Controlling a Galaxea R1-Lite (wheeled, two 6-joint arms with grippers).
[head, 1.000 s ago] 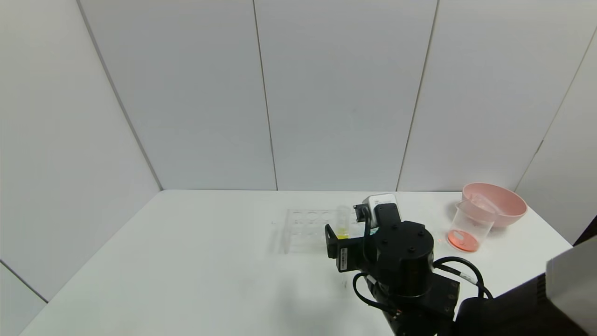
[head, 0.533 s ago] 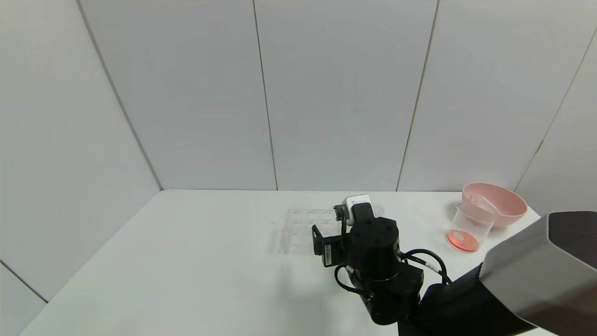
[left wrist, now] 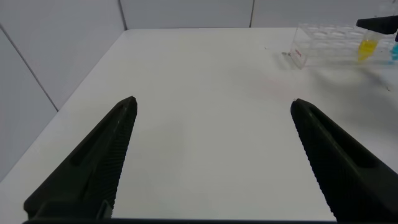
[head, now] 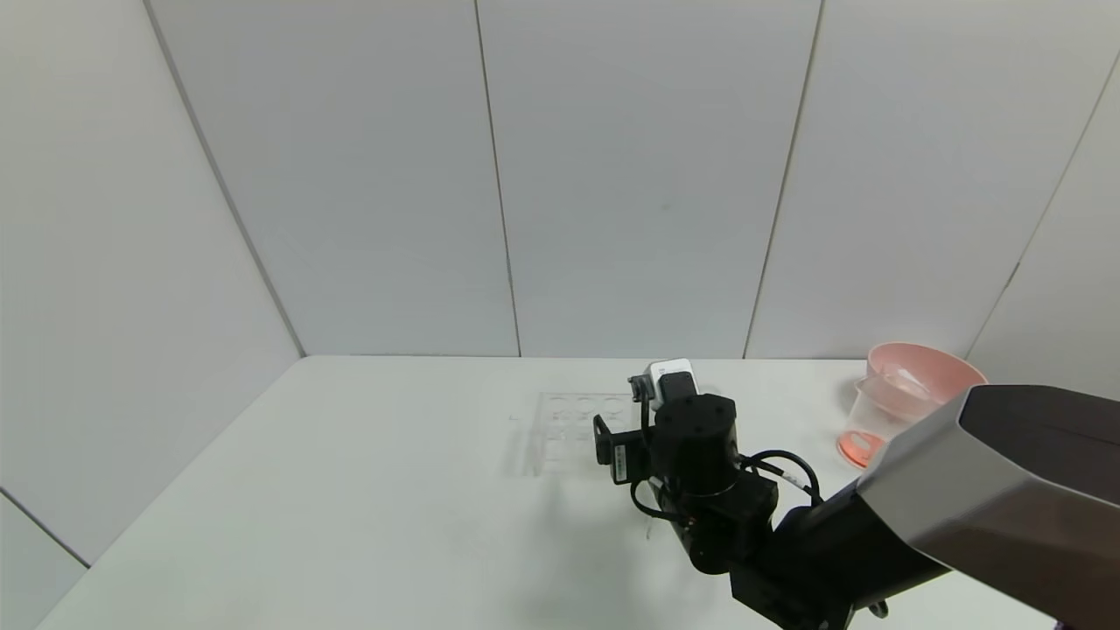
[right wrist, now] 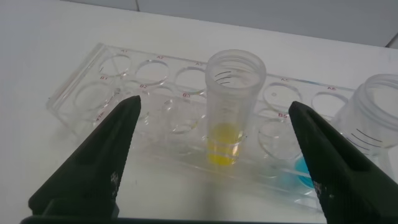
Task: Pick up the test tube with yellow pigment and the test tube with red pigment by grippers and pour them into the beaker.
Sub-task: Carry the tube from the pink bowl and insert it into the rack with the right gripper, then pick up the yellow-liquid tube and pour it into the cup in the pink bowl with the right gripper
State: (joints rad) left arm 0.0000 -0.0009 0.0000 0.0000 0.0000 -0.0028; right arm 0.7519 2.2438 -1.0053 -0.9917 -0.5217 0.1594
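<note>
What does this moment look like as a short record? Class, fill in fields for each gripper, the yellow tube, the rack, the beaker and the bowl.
right gripper: open, fingers either side of the yellow tube, not closed on it
left gripper: open, over bare table, far from the rack
test tube with yellow pigment: upright in the rack
rack: clear, most holes empty
blue tube: beside the yellow one
beaker: red liquid at its bottom
pink bowl: behind the beaker

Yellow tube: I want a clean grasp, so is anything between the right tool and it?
Nothing visible. The test tube with yellow pigment stands upright in the clear rack, centred between the open right tool's fingers; a blue-liquid tube stands beside it.
</note>
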